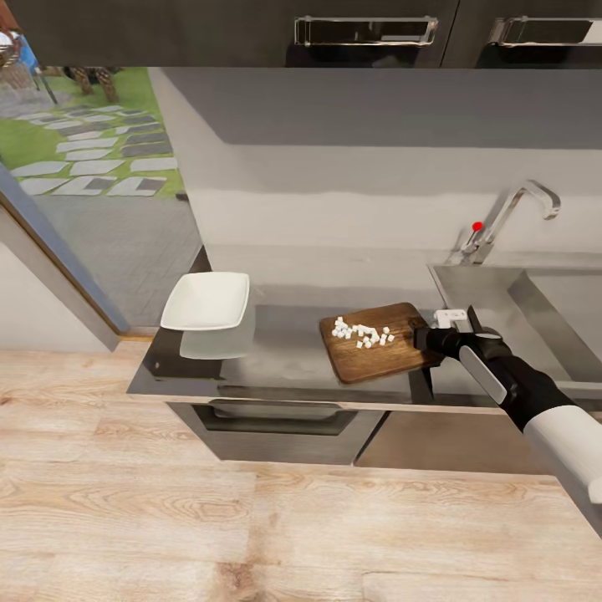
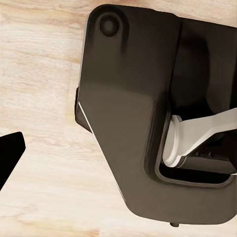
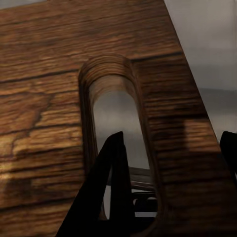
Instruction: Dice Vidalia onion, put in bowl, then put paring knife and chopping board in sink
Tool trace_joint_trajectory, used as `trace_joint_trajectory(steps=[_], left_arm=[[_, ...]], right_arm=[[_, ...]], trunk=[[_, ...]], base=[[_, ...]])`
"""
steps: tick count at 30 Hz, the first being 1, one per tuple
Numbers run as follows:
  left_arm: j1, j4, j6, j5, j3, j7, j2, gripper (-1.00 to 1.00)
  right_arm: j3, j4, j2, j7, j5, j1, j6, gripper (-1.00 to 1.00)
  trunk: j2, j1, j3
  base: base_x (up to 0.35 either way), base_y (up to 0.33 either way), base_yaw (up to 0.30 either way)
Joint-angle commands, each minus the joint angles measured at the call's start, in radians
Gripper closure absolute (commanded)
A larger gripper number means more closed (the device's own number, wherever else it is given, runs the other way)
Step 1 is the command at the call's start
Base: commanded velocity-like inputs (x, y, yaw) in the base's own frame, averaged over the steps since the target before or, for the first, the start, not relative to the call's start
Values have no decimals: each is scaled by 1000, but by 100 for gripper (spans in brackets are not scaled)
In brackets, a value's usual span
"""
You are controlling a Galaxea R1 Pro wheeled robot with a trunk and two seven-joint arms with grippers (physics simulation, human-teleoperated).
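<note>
Board [image 1: 376, 341] lies long axis sideways, handle slot [image 3: 121, 128] toward sink [image 1: 535, 309]; right gripper's open fingers straddle that end. Grey countertop [image 1: 284, 343], wood floor [image 1: 251, 527].

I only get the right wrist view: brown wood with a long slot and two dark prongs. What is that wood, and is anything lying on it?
Observer: It is the chopping board; a heap of pale onion dice lies on its middle.
Operator: Where would those bits go?
Observer: A white bowl stands at the end of the countertop away from the sink, with nothing in it.
Operator: And the other arm?
Observer: The left pincer's one visible fingertip points at wooden floor, beside the robot's dark base.
</note>
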Motion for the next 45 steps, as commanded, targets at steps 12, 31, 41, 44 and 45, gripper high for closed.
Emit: trace_joint_trajectory(steps=[12, 31, 41, 44, 45], left_arm=[[0, -1, 0, 10, 4, -9, -1, -100], [0, -1, 1, 10, 4, -9, -1, -100], [0, -1, 1, 10, 4, -9, -1, -100], [0, -1, 1, 10, 4, -9, -1, -100], [0, -1, 0, 10, 4, -9, -1, -100]], right_arm=[[4, 25, -1, 1, -15, 0, 7, 100], [4, 25, -1, 1, -15, 0, 7, 100], [4, 25, -1, 1, -15, 0, 7, 100], [4, 25, -1, 1, -15, 0, 7, 100], [4, 25, -1, 1, -15, 0, 7, 100]], trunk=[[-1, 1, -1], [-1, 1, 26], [-1, 1, 42], [-1, 1, 46], [-1, 1, 48]], base=[[0, 0, 0], [0, 0, 0], [0, 0, 0], [0, 0, 0], [0, 0, 0]])
